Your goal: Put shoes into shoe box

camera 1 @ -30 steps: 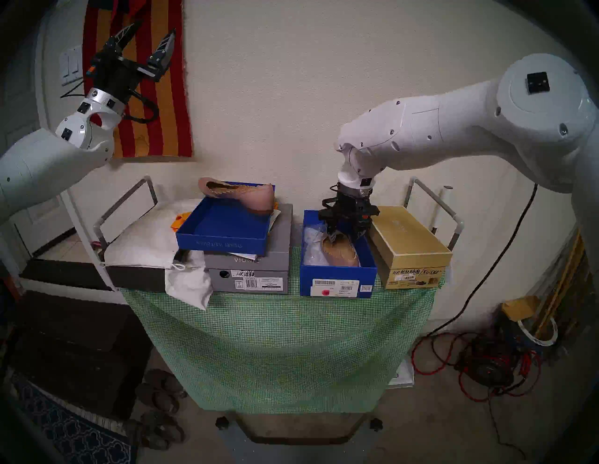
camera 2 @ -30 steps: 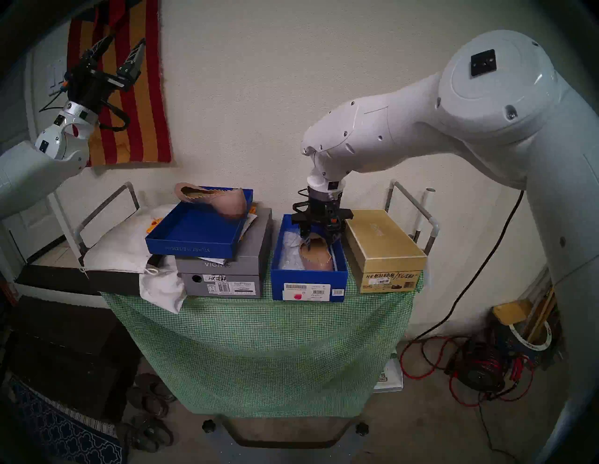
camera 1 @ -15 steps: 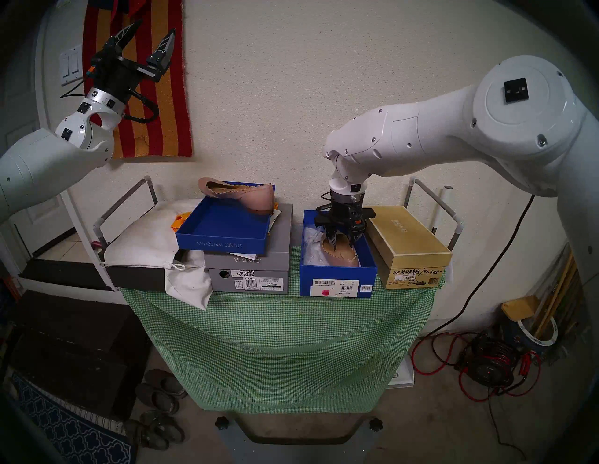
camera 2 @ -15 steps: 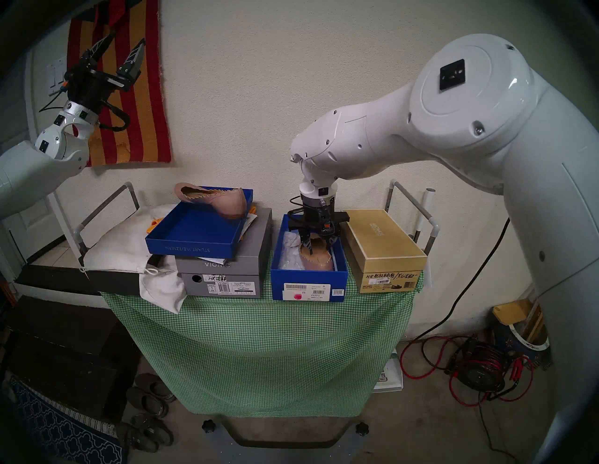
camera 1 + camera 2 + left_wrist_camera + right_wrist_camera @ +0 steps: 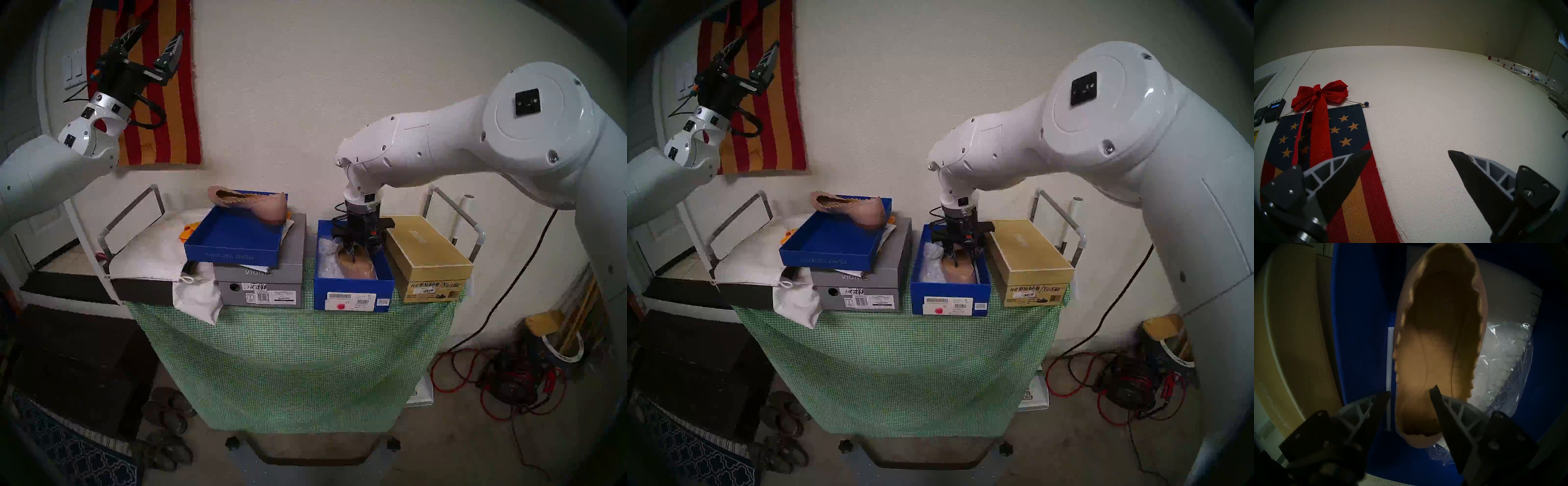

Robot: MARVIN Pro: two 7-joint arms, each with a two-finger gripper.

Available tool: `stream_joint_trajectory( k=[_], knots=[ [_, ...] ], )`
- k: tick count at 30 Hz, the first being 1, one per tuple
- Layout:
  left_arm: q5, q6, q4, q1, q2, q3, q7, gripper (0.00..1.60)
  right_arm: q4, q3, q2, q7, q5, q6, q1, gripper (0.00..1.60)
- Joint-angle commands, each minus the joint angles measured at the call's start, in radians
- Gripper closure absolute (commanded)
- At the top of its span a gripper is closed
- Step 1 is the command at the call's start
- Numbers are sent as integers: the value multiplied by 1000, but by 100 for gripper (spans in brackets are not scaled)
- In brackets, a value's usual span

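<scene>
One dusty-pink flat shoe (image 5: 358, 268) (image 5: 961, 271) lies inside the deep blue shoe box (image 5: 353, 288) (image 5: 949, 288), beside clear plastic wrap. My right gripper (image 5: 358, 254) (image 5: 961, 258) reaches down into the box at the shoe's heel end. In the right wrist view the gripper (image 5: 1411, 390) is open. One finger is outside the shoe (image 5: 1423, 361) and one is over its insole. The other shoe (image 5: 258, 205) (image 5: 857, 210) rests on the far edge of the shallow blue lid tray (image 5: 234, 256). My left gripper (image 5: 163, 29) (image 5: 1410, 151) is open, empty and raised by the wall.
The lid tray sits on a grey VIONIC box (image 5: 259, 288) left of the shoe box. A tan box (image 5: 427, 251) stands close on its right. A white cloth bag (image 5: 152, 251) lies further left. A green checked cloth (image 5: 288, 356) covers the cart, which has handle rails (image 5: 454, 210).
My right gripper's jaws have parted at the shoe's heel, and the shoe now lies loose in the box. The right elbow has swung left. The left arm has not moved.
</scene>
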Motion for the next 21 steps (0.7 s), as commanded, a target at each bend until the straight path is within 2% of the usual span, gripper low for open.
stream_joint_trajectory(
  k=[1, 2, 3, 16, 17, 18, 19, 20, 21],
  knots=[
    [0, 0, 1, -2, -2, -2, 0, 0, 20, -7, 11, 34, 44, 2, -6, 51],
    [0, 0, 1, -2, -2, -2, 0, 0, 20, -7, 11, 34, 44, 2, -6, 51],
    [0, 0, 1, -2, -2, -1, 0, 0, 19, -8, 10, 42, 56, 2, -16, 72],
    [-1, 0, 1, -2, -2, -1, 0, 0, 43, -21, 16, 104, 114, 2, -83, 70],
    [-1, 0, 1, -3, -2, -1, 0, 0, 45, -21, 16, 108, 117, 2, -87, 83],
    [-1, 0, 1, -3, -2, -1, 0, 0, 49, -21, 16, 111, 119, 2, -90, 87],
    [-1, 0, 1, -3, -2, -1, 0, 0, 55, -20, 16, 116, 123, 2, -94, 98],
    [-1, 0, 1, -3, -2, -1, 0, 0, 60, -21, 17, 121, 125, 2, -95, 152],
    [-1, 0, 1, -3, -2, -1, 0, 0, 64, -19, 19, 125, 129, 2, -96, 160]
  ],
)
